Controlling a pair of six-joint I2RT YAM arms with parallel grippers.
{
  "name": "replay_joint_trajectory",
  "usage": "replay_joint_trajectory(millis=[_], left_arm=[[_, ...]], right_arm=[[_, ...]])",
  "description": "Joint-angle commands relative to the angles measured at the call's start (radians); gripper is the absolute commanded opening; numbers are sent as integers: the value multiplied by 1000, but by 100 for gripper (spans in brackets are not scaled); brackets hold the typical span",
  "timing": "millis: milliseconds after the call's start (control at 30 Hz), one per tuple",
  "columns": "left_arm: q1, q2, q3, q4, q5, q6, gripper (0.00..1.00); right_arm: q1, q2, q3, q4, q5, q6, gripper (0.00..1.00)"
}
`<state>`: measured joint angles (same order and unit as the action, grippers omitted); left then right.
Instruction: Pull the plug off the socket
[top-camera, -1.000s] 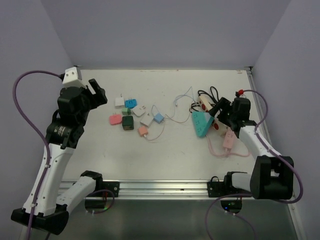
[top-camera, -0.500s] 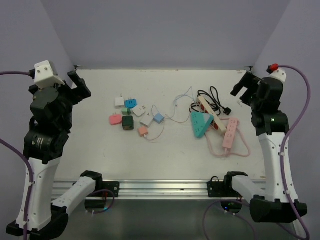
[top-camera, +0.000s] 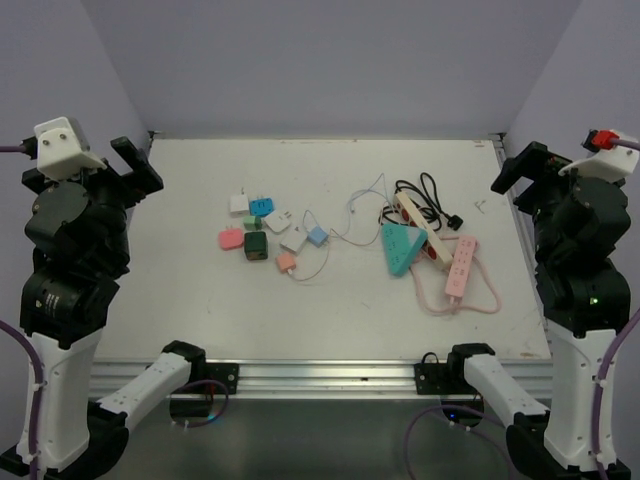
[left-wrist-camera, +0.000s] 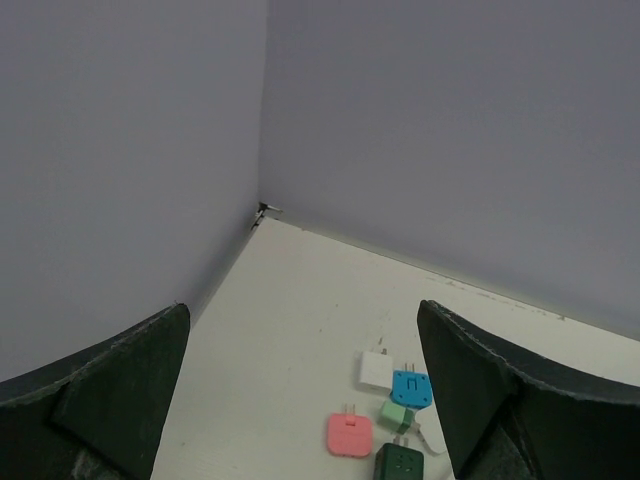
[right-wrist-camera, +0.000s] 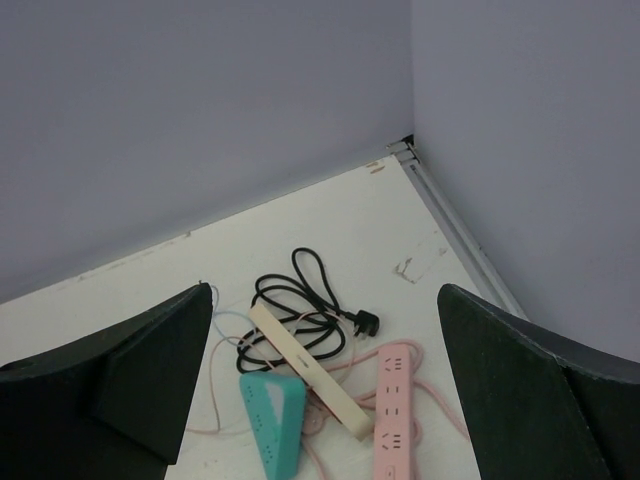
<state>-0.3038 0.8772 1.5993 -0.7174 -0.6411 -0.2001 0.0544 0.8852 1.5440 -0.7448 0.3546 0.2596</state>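
Plugs (top-camera: 255, 246) lie loose left of centre on surface (top-camera: 200, 300), 3 power strips (top-camera: 459, 265) right of centre; none visibly seated. Left fingers (left-wrist-camera: 110, 390), right fingers (right-wrist-camera: 130, 370) spread, empty. Plugs likely light, rigid, smooth: pinch flat sides.

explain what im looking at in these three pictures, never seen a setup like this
These are two robot arms bolted at the near edge of a white table. The wide picture comes from a fixed camera above and behind them. The other two come from a camera on each wrist, so the dark shapes in their bottom corners are that arm's own fingers.

The left hand and right hand both hang high at the table's sides, open and holding nothing.

On the table's left lie small coloured plug adapters. On its right are a teal triangular power strip, a pink power strip, a long cream power strip and a coiled black cable with a plug on its end.
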Motion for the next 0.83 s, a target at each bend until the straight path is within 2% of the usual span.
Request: replay_joint_trajectory(millis=[0,467,800], left_arm=[[-26,-1,56,12,-75,57,100],[-77,-3,59,53,-131,96,99],[-80,-4,41,65,-124,99,99]], right_arm=[[18,-28,47,-5,79,-82,99],[36,-140,-15,125,67,-166,99],[38,-124,-25,140,38,-168,99]])
